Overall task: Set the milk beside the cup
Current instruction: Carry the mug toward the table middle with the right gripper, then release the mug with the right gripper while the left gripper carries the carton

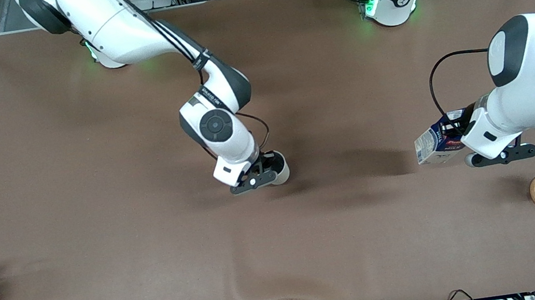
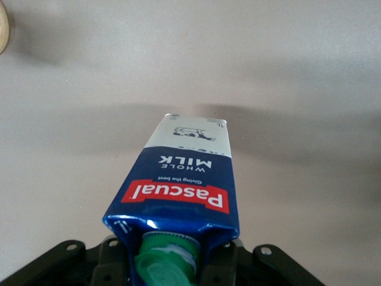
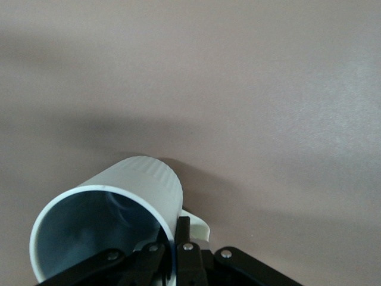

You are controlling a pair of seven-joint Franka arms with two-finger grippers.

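Transport step: both grippers loaded, milk not yet beside cup.
Front: left gripper [image 1: 497, 156] clamps the milk [image 1: 436, 143], tilted, toward the left arm's end; right gripper [image 1: 262, 176] pinches the cup [image 1: 279, 167] mid-table, well apart.
Left wrist: fingers closed at the carton's cap end.
Right wrist: jaws grip the rim.
Next: carry milk across, set upright beside cup.

The left gripper [image 1: 460, 141] grips the tilted milk [image 1: 435, 143] over the table [image 1: 99, 220], toward the left arm's end. The right gripper [image 1: 270, 168] clamps the cup [image 1: 280, 168] mid-table.
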